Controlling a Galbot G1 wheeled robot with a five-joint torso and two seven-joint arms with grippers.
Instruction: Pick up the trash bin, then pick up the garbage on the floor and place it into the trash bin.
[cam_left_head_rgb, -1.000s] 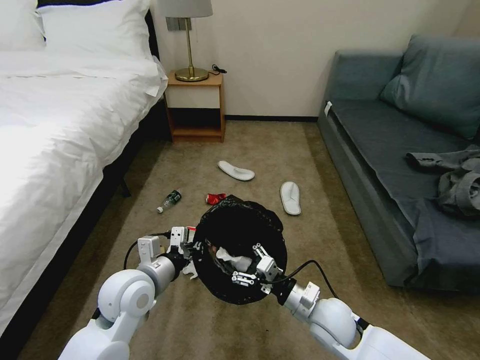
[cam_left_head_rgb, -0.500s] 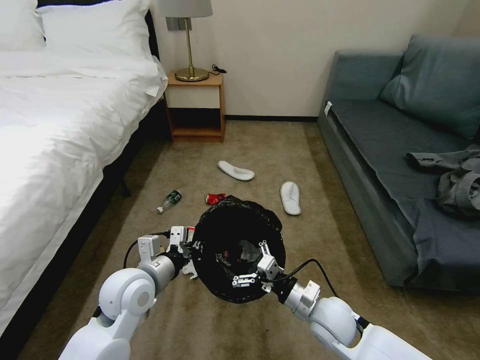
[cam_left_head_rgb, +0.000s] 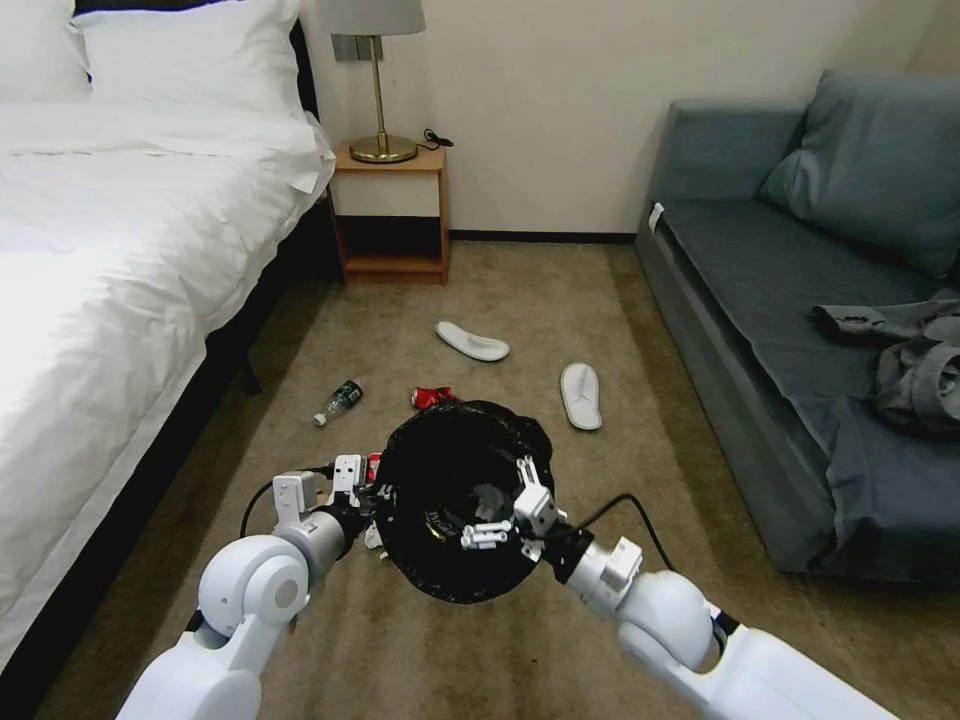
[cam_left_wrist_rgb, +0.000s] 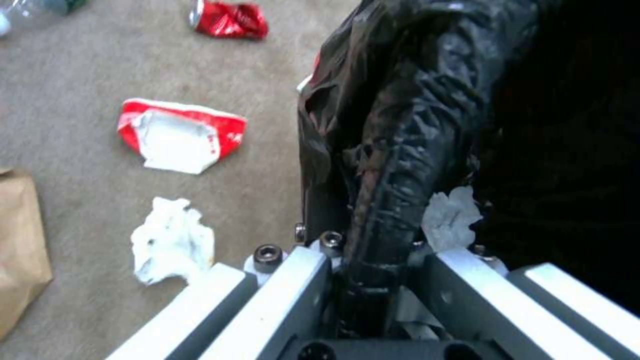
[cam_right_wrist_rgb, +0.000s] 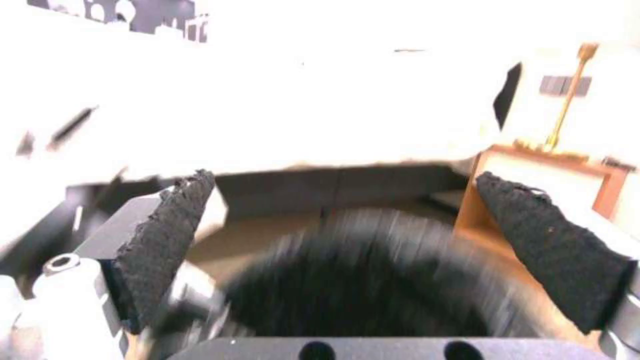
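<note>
The left gripper (cam_left_head_rgb: 372, 497) is pinched on the rim of the trash bin (cam_left_head_rgb: 440, 470), holding the black-bagged bucket up off the carpet (cam_left_head_rgb: 520, 300) in front of the robot; in the left wrist view its fingers (cam_left_wrist_rgb: 293, 295) squeeze a fold of the glossy liner, with a scrap of white tissue (cam_left_wrist_rgb: 452, 216) just inside the rim. The right gripper (cam_left_head_rgb: 508, 512) hangs over the bin's mouth with its 2 pads (cam_right_wrist_rgb: 167, 240) spread wide and nothing between them. Below the bin on the floor lie a red-and-white wrapper (cam_left_wrist_rgb: 179, 136), a crumpled tissue (cam_left_wrist_rgb: 172, 241) and the edge of a brown paper bag (cam_left_wrist_rgb: 20, 240). Farther out sit a crushed red can (cam_left_head_rgb: 430, 396) just beyond the bin, a small bottle (cam_left_head_rgb: 338, 400) nearer the bed (cam_left_head_rgb: 120, 240), and 2 white slippers (cam_left_head_rgb: 472, 342), well apart, toward the sofa (cam_left_head_rgb: 780, 300). A nightstand (cam_left_head_rgb: 392, 215) stands against the wall.
</note>
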